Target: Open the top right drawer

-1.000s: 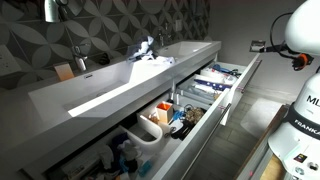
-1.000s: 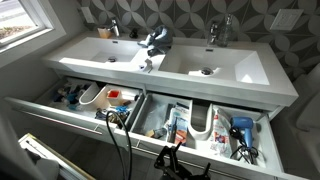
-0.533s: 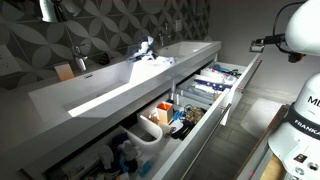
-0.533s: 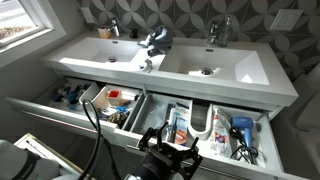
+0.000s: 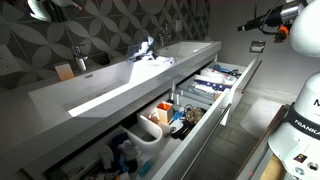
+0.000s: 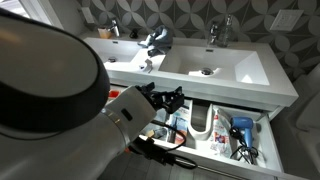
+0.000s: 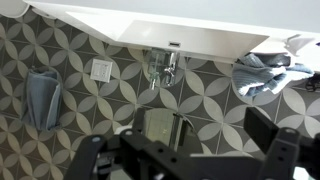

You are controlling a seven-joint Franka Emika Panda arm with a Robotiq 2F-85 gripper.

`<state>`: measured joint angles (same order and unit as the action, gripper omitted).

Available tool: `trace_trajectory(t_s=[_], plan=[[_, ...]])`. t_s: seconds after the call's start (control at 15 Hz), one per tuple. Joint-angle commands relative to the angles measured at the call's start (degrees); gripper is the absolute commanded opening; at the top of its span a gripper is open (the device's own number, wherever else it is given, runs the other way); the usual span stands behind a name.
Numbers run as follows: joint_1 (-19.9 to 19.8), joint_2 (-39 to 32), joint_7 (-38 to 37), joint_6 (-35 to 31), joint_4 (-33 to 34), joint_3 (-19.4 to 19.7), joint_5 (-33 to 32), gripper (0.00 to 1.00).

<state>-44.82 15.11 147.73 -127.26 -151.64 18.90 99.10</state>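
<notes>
Hand [image 7: 188, 150] spread wide, empty, facing patterned wall tiles [image 7: 60, 50]

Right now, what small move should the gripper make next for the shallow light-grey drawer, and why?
Probably just back away slightly: the shallow light-grey flat-fronted drawer already stands pulled out, pale interior showing, and the open black gripper is empty, facing the tiled wall.
</notes>
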Motion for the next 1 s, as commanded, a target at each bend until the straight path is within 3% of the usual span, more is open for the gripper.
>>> trace_trajectory(t_s=[0.0,0.27,0.47,0.53,0.67,0.93], plan=[[4.9,8.8,-9.6,-13.1,0.4,-5.9,0.2,1.00],[10.8,8.8,-27.3,-23.7,5.2,-10.5,-9.3,1.00],[15.0,7.8,-41.7,-19.5,5.1,-8.4,-24.6,1.00],[17.0,9.1,-35.5,-22.6,4.4,-7.0,-18.9,1.00],[18.5,8.5,-40.4,-22.1,4.4,-6.3,-23.4,1.00],[18.4,8.3,-40.8,-21.8,4.4,-5.8,-24.1,1.00]])
